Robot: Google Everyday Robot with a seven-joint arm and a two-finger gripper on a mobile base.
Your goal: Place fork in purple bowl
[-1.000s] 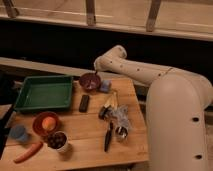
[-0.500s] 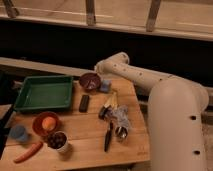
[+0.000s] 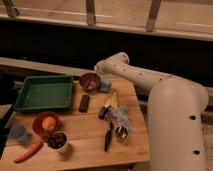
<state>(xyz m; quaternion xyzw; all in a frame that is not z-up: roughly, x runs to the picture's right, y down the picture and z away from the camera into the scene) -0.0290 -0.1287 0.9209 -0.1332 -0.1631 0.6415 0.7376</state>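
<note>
The purple bowl (image 3: 90, 81) stands at the back of the wooden table (image 3: 80, 135), right of the green tray. My gripper (image 3: 100, 71) is at the end of the white arm (image 3: 145, 77), just behind and right of the bowl's rim, mostly hidden by the wrist. A cluster of silvery metal pieces (image 3: 120, 120) lies right of centre among the utensils. I cannot pick out the fork in it. Nothing shows inside the bowl's dark hollow.
A green tray (image 3: 44, 92) sits at the back left. An orange-red bowl (image 3: 46, 123) holds an orange ball. Also here: a white cup (image 3: 58, 141), a carrot (image 3: 29, 152), a blue cup (image 3: 19, 133), a small blue block (image 3: 105, 86), a black bar (image 3: 84, 103), a black-handled utensil (image 3: 108, 137) and yellow-handled utensils (image 3: 111, 102).
The arm's forward link has sunk lower toward the table's back edge, bringing its end closer to the purple bowl. The things on the table have not moved.
</note>
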